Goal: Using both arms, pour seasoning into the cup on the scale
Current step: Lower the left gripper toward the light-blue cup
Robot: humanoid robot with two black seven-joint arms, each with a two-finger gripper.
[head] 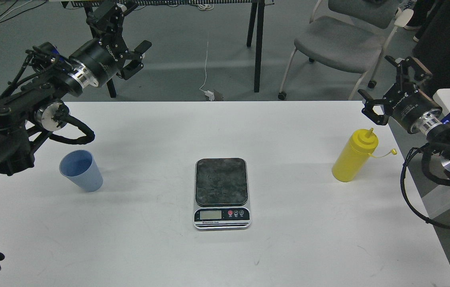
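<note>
Upper left of the frame: left gripper (123, 38) raised above the table's far edge, fingers spread wide, holding nothing. Lower left: light-blue cup (81, 170) upright on the white table (129, 247), empty-looking, apart from the arm. Centre: scale (222, 193), dark plate bare. Right: yellow seasoning bottle (355, 156) standing, cap dangling on its tether. Upper right: right gripper (392, 89) spread wide, empty, just above the bottle, not touching.

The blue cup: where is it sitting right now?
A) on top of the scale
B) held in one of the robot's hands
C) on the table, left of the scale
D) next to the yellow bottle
C: the blue cup stands on the white table, well left of the scale, whose plate is bare; the yellow bottle is far right.
</note>
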